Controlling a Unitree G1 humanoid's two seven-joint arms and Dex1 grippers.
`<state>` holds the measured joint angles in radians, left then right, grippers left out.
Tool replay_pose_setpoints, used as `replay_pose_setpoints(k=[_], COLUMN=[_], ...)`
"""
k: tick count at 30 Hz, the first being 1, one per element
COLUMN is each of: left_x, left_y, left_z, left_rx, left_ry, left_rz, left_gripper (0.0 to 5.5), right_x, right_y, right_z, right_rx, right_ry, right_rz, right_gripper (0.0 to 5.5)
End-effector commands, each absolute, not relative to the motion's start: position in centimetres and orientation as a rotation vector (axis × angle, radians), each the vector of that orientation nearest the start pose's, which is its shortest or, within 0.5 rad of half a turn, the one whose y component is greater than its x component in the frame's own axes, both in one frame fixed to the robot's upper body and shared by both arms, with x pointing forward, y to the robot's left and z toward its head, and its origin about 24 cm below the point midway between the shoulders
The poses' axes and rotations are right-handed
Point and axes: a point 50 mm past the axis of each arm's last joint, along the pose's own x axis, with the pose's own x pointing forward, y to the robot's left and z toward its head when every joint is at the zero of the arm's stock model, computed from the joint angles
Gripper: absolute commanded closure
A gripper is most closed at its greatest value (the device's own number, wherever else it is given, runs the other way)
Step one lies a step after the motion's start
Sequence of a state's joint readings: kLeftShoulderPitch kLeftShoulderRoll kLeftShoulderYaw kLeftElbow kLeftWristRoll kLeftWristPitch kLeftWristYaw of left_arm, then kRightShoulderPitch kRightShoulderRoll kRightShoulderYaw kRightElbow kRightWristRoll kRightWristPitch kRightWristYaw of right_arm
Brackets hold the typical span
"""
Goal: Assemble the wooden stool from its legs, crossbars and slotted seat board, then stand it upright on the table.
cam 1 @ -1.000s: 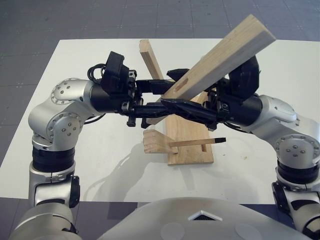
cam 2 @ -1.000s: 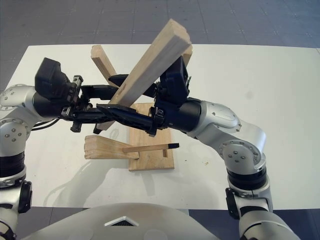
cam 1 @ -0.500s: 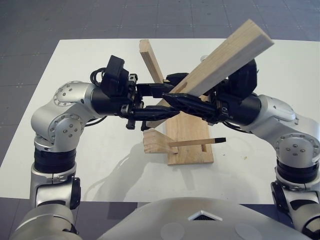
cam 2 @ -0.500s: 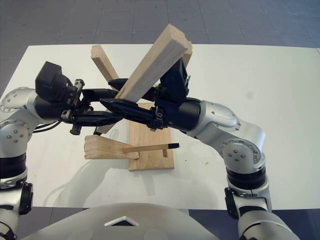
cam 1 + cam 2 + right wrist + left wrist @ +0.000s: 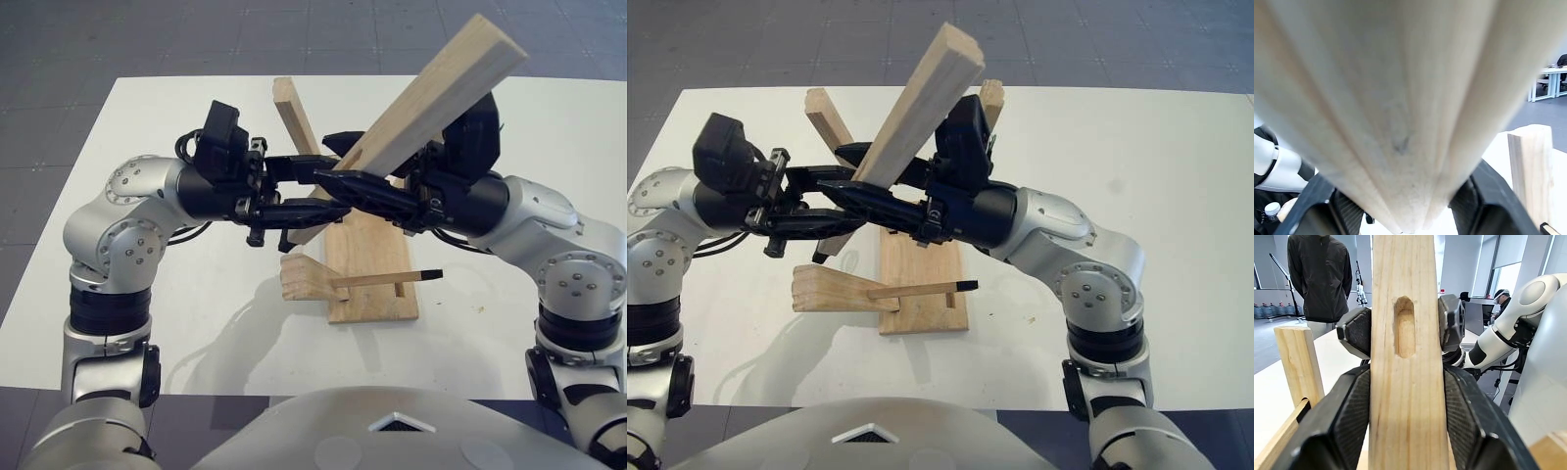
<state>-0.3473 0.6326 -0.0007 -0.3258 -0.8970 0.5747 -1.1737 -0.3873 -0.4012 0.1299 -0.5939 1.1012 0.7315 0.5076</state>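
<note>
Both arms are bent at the elbow with the forearms turned inward, meeting above the middle of the white counter (image 5: pixel 147 117). Between them is the long pale wooden leg with an oval slot (image 5: pixel 431 93), off the counter and tilted steeply, its upper end rising over the right forearm. The left hand (image 5: pixel 331 186) is pinching that leg, with black pads pressed on both of its side faces and the slot facing the left wrist camera. The right hand (image 5: pixel 335 162) reaches in from the opposite side and clamps the same leg just beside the left hand's grip. Below them, the flat slotted seat board (image 5: pixel 367 264) lies on the counter. A wooden leg stands upright at its left edge, and a thin dark-tipped crossbar (image 5: pixel 387 279) runs from it across the board. Another pale wooden leg (image 5: pixel 294 113) slants up behind the left hand.
</note>
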Motion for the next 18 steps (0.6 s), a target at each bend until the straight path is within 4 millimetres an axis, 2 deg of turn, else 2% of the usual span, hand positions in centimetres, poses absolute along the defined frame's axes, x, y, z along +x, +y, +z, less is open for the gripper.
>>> replay_pose_setpoints(k=[1, 2, 3, 6, 15, 18], left_x=[24.5, 24.5, 24.5, 24.7, 25.1, 24.6], left_y=[15.3, 15.3, 15.4, 15.5, 17.3, 18.5], left_z=[17.9, 17.9, 17.9, 18.0, 18.5, 18.9], left_rx=[-0.052, -0.069, -0.100, -0.160, -0.194, -0.174], left_ry=[-0.052, -0.052, -0.044, -0.032, -0.069, -0.109], left_rz=[-1.472, -1.475, -1.478, -1.489, -1.405, -1.389], left_gripper=[3.45, 3.45, 3.07, 2.58, 1.16, 1.13], right_x=[20.5, 20.5, 20.5, 20.4, 21.0, 21.6], right_y=[-6.5, -6.5, -6.5, -6.5, -8.1, -9.4], right_z=[21.4, 21.3, 21.3, 21.3, 20.8, 20.4], right_rx=[0.326, 0.326, 0.327, 0.330, 0.293, 0.274], right_ry=[-0.134, -0.134, -0.133, -0.134, -0.108, -0.094], right_rz=[1.535, 1.535, 1.536, 1.537, 1.470, 1.413], right_gripper=[3.43, 3.43, 3.43, 3.43, 3.43, 3.43])
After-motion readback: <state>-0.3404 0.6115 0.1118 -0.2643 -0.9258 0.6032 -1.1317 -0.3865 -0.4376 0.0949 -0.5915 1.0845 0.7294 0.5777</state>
